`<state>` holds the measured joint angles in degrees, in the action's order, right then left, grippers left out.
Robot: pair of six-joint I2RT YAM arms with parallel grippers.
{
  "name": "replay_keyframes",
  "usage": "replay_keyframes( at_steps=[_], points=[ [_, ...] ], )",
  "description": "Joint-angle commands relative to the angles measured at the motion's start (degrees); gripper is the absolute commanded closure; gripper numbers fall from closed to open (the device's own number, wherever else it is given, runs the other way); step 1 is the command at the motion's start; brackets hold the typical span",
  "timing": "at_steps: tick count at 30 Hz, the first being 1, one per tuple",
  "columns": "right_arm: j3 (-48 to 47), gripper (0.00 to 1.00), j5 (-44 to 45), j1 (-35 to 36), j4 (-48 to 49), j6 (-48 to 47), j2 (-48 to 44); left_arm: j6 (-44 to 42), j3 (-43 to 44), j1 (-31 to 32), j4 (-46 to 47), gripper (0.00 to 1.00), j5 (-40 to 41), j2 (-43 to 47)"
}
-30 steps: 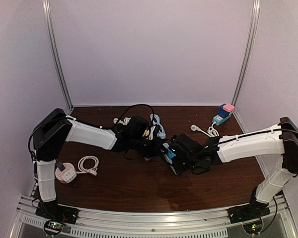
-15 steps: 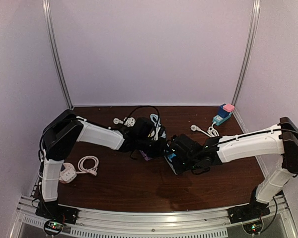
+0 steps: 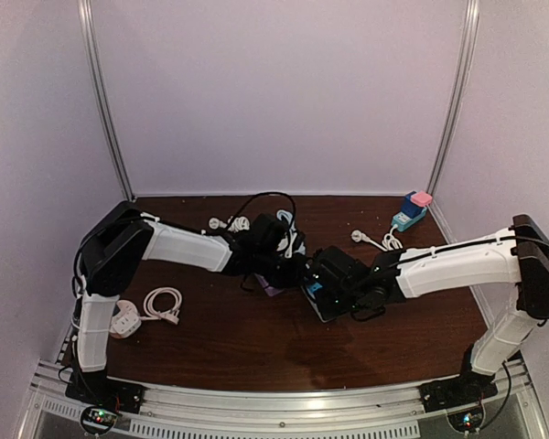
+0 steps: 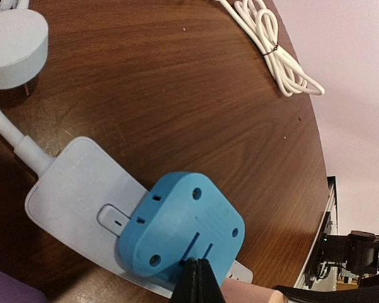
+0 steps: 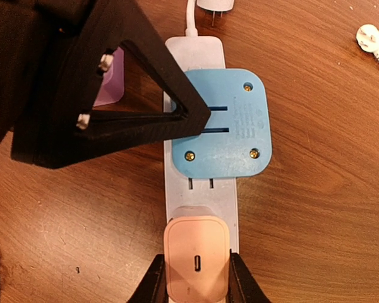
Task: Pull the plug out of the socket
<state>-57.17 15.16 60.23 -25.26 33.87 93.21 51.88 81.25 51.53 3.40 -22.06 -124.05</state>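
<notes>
A white power strip (image 5: pixel 199 189) lies on the brown table. A blue adapter (image 5: pixel 221 123) and a pink plug (image 5: pixel 196 255) are plugged into it. My right gripper (image 5: pixel 194 281) is shut on the pink plug, one finger against each side. My left gripper (image 4: pixel 198 281) is shut and empty. Its black tip (image 5: pixel 196 117) rests on the blue adapter (image 4: pixel 180 230) by its slots. In the top view both grippers meet at mid-table, left (image 3: pixel 288 265) and right (image 3: pixel 328 282), and hide most of the strip.
A purple object (image 5: pixel 108 82) lies beside the strip under my left gripper. A white round plug (image 4: pixel 12 44) and the strip's cord lie behind. White cable coils (image 3: pixel 162 304) (image 3: pixel 375 240), a round socket (image 3: pixel 119 320) and a teal-and-pink adapter (image 3: pixel 410 212) lie around.
My left gripper has come down a little at the power strip, and its tip now rests on the blue adapter. My right gripper has barely moved.
</notes>
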Motion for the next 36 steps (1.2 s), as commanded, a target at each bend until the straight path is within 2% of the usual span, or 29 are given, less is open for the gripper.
replay_keyframes(
  at_steps=[1, 10, 19, 30, 36],
  points=[
    [-3.25, 1.00, 0.14, 1.38, 0.31, -0.45, 0.74, -4.00, 1.91, 0.59, -10.41, 1.00, 4.99, -3.03],
    [-5.91, 1.00, 3.34, 1.10, -2.22, -2.23, 1.60, -6.21, 4.20, 0.93, -15.34, 1.00, 6.35, -5.07],
    [-6.84, 1.00, 0.66, 0.13, -1.44, -2.58, 0.64, -7.86, 7.38, 1.59, -21.76, 1.00, 10.53, -7.00],
    [0.36, 1.00, -5.07, -3.82, 5.08, 0.17, -3.32, -8.61, 10.28, 2.44, -27.06, 1.00, 12.55, -9.26],
    [-0.57, 1.00, -1.19, -2.37, 3.35, -1.65, -3.20, -9.64, 11.52, 2.48, -29.65, 1.00, 13.89, -10.35]
  ],
)
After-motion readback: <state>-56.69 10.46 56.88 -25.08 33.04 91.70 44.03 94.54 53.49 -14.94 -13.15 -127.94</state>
